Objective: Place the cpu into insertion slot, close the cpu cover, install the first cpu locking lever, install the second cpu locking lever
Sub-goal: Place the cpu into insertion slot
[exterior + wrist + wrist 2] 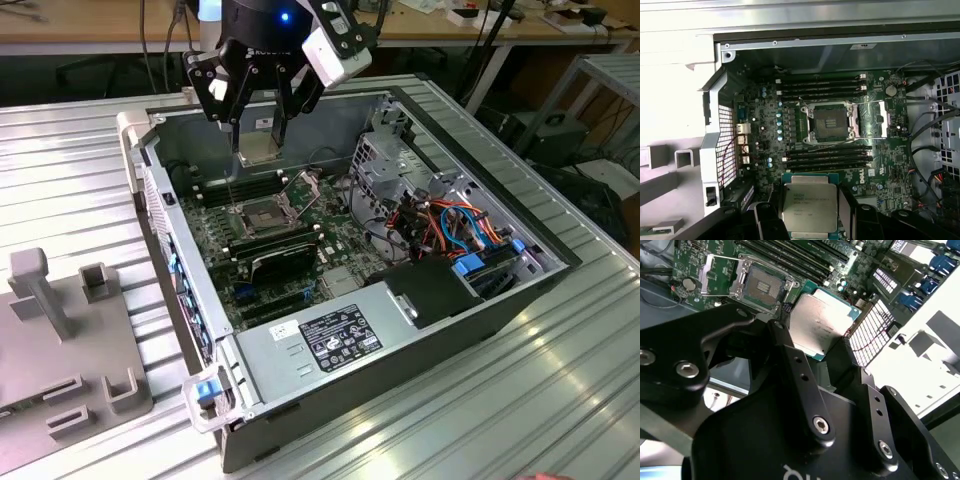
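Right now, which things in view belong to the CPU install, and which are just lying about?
Job in hand:
- hand, shut on the cpu
- insertion slot, empty
- cpu cover, swung open

Lying about:
- memory slots
- power-supply box
- grey fixture blocks
- coloured cables

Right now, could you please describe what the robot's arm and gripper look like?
The matte black gripper has jointed link fingers fastened with silver screws, white lettering on its body, a blue light above, and a white box-shaped module mounted at its side.
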